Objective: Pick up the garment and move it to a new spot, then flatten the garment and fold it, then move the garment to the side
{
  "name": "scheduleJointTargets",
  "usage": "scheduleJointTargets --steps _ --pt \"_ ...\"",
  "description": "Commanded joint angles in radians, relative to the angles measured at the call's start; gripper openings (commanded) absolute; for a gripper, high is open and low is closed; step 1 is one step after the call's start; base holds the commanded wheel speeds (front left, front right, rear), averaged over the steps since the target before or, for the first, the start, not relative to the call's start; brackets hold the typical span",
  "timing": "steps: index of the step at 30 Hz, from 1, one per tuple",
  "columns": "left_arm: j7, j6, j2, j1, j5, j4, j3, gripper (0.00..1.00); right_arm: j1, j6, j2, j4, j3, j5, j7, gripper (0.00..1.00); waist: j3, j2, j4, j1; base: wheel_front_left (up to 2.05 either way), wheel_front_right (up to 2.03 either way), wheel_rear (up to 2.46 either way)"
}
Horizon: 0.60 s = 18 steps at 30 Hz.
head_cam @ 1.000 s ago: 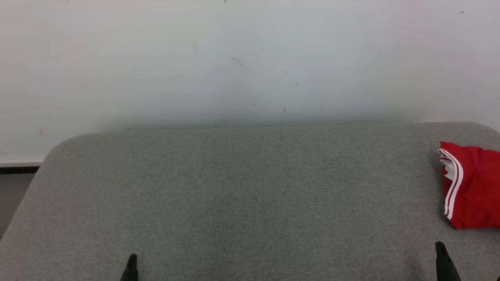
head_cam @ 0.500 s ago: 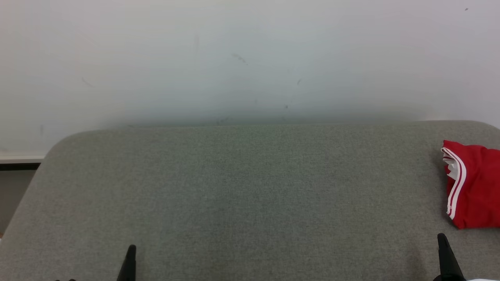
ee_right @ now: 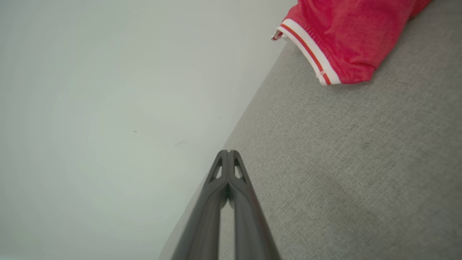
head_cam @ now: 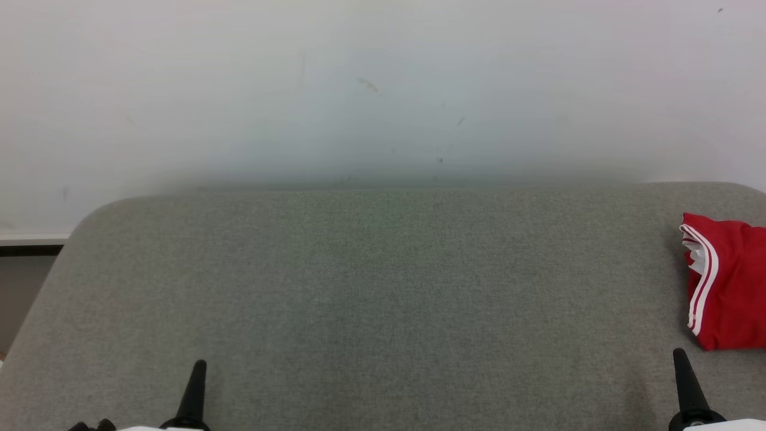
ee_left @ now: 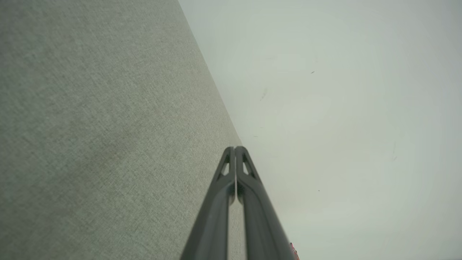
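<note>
Head view: 1 grey fabric table against a pale wall. 2 tools: L tool clenched, empty; R tool same. 1 red garment w/ white stripes lies at the table's R side, just beyond the R tool.

The left tool hangs over the near edge of the table toward its left corner, fingers pressed together, pointing at the far edge. The right tool matches it near the right corner, closed and empty.

One red garment (white-striped), one left gripper, one right gripper, one grey surface.
</note>
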Motion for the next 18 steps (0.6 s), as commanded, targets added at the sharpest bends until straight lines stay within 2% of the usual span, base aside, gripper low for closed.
scheduleJointTargets --steps 1,18 --pt "0.008 -0.009 0.007 -0.019 -0.027 -0.005 0.007 0.00 -0.023 -0.001 -0.011 -0.011 -0.005 0.030 0.007 0.00 0.001 -0.0001 0.001 0.0000 0.00 0.00 0.00" --pt "0.045 -0.026 0.008 -0.048 -0.173 -0.001 0.025 0.00 -0.044 -0.002 -0.012 -0.018 -0.015 0.173 0.044 0.00 0.012 -0.0001 0.006 0.0000 0.00 0.00 0.00"
